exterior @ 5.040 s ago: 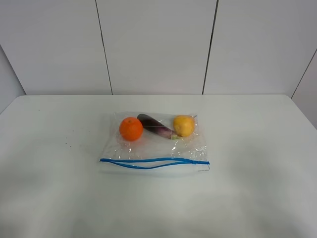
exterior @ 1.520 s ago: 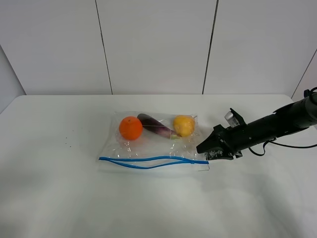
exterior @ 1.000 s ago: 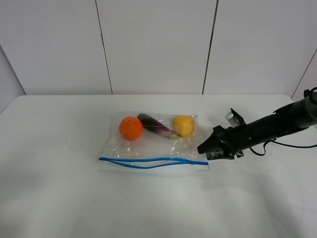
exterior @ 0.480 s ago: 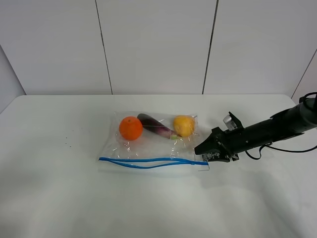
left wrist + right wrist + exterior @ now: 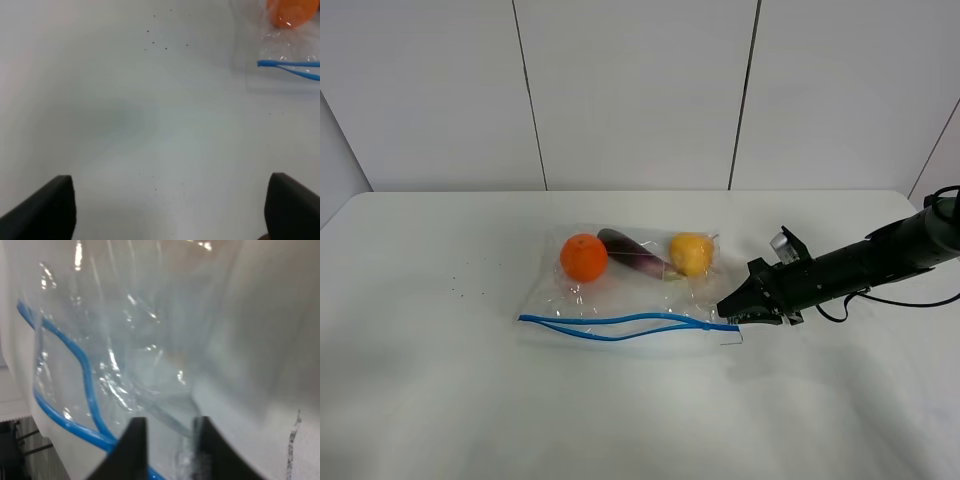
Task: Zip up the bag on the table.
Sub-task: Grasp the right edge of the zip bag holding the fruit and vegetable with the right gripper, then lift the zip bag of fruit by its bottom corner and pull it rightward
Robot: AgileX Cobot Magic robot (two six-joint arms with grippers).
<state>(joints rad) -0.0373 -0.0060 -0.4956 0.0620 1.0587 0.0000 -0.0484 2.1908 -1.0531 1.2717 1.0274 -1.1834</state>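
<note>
The clear bag (image 5: 630,290) lies in the middle of the white table (image 5: 440,380), with an orange (image 5: 584,257), a purple eggplant (image 5: 635,253) and a yellow pear (image 5: 691,253) inside. Its blue zip strip (image 5: 620,322) runs along the near edge, and the two tracks are apart in the middle. My right gripper (image 5: 728,308) is at the bag's right end by the zip. In the right wrist view the gripper (image 5: 169,450) has its fingers close together with crinkled plastic between them, next to the blue strip (image 5: 87,385). My left gripper (image 5: 167,212) is open over bare table, well away from the bag's left corner (image 5: 280,47).
A grey panelled wall (image 5: 640,90) stands behind the table's far edge. The right arm (image 5: 860,262) reaches in low from the right. Small dark specks (image 5: 165,47) mark the tabletop left of the bag.
The right arm came in from the right and settled at the bag's right corner. In the last half second the blue strip's left end shifted and rose slightly.
</note>
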